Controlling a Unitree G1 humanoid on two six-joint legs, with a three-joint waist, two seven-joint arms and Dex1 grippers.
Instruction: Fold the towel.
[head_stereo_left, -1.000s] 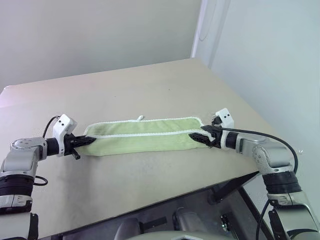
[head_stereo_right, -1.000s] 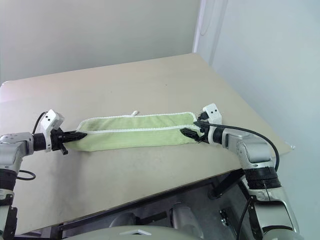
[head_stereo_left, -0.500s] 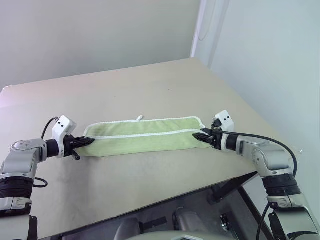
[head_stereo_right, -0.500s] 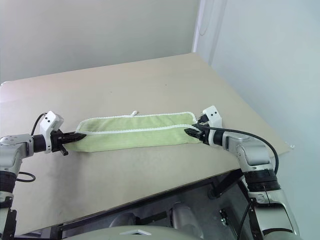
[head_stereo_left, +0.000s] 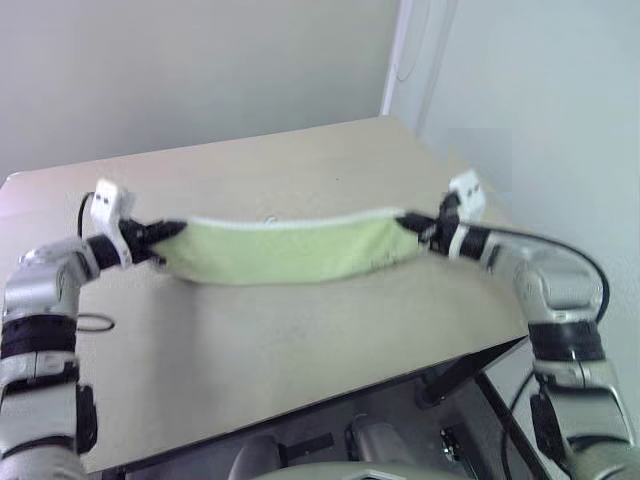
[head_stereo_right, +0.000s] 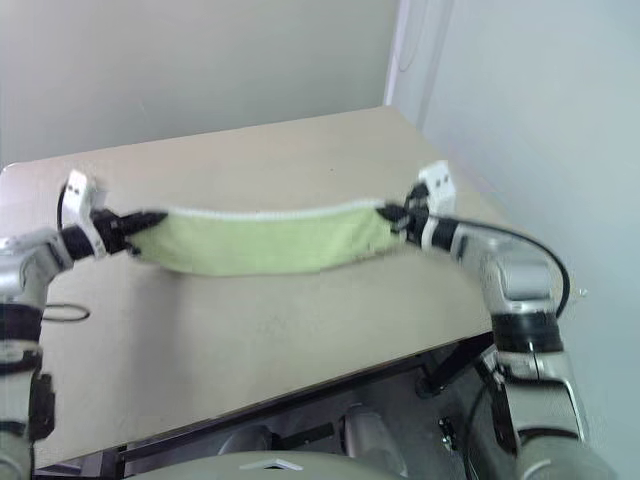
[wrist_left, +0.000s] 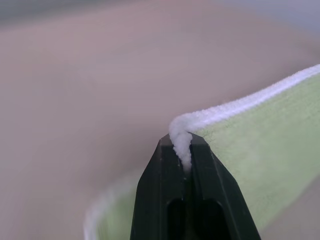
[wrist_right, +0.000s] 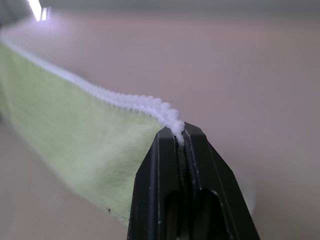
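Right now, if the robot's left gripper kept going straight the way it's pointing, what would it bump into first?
The towel itself. The left gripper is shut on one end, pointing along the cloth toward the right gripper, which pinches the other end. Past the towel, probably that gripper, though depth is hard to judge.

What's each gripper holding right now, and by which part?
Both grip the soft yellow-green towel by its white-stitched edge: left gripper pinches one end's corner, right gripper the other.

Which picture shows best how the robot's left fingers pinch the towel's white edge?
The left wrist view: the left gripper is shut on the towel, right on its white edging. The eye views show that pinch small and far off.
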